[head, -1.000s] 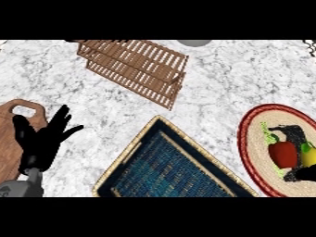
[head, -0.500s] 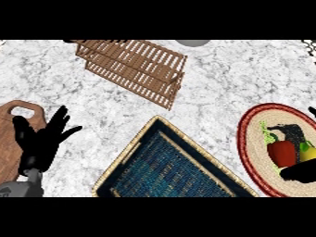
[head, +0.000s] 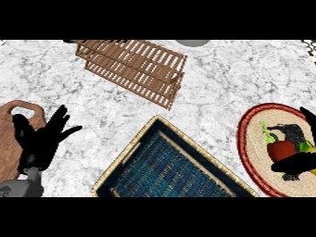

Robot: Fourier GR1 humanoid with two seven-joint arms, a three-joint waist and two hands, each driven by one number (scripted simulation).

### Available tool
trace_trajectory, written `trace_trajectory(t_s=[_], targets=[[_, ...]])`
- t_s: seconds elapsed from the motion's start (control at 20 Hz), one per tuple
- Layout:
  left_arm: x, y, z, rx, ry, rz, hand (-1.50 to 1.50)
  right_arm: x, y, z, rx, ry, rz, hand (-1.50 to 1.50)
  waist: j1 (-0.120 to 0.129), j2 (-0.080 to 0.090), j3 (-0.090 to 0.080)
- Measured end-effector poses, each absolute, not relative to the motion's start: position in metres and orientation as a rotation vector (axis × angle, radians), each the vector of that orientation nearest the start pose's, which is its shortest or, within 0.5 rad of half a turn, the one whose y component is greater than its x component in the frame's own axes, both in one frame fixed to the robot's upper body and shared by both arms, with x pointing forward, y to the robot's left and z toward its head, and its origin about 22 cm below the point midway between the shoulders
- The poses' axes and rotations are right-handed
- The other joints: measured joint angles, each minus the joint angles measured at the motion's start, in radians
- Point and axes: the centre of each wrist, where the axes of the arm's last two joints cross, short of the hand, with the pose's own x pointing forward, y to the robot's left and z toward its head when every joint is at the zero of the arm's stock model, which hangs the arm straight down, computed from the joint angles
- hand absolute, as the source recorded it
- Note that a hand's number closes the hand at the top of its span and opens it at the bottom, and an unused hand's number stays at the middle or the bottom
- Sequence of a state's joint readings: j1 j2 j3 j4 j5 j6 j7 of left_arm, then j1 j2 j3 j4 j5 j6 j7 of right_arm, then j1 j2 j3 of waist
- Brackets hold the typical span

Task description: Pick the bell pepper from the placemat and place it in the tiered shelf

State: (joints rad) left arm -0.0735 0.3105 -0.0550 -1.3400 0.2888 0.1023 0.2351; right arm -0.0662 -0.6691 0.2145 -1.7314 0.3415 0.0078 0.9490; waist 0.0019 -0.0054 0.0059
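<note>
Bell pepper (head: pixel 281 149) lies on the round red-rimmed placemat (head: pixel 252 121), right hand (head: pixel 309 158) open, reaching toward it: approach step. Next comes grasping and lifting toward the wooden tiered shelf (head: pixel 138 70). Left hand (head: pixel 41 139) rests open

A red bell pepper (head: pixel 283 149) lies on the round red-rimmed placemat (head: pixel 252 139); the slatted wooden tiered shelf (head: pixel 136 69) stands well apart.

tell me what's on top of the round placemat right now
A red bell pepper with a green stem lies on the placemat, the right hand open beside it. The hand covers the pepper's lower right side and that part of the mat.
</note>
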Motion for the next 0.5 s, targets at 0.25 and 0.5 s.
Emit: trace_trajectory(t_s=[0.25, 0.5], targets=[[0.252, 0.291, -0.015, 0.089, -1.173, 0.05, 0.0, 0.251, -0.299, 0.072, -0.929, -0.724, 0.567, -1.5, 0.001, 0.0, 0.0], [0.25, 0.296, -0.016, 0.071, -1.181, 0.049, 0.0, 0.251, -0.298, 0.057, -0.957, -0.737, 0.562, -1.5, -0.002, 0.0, -0.001]])
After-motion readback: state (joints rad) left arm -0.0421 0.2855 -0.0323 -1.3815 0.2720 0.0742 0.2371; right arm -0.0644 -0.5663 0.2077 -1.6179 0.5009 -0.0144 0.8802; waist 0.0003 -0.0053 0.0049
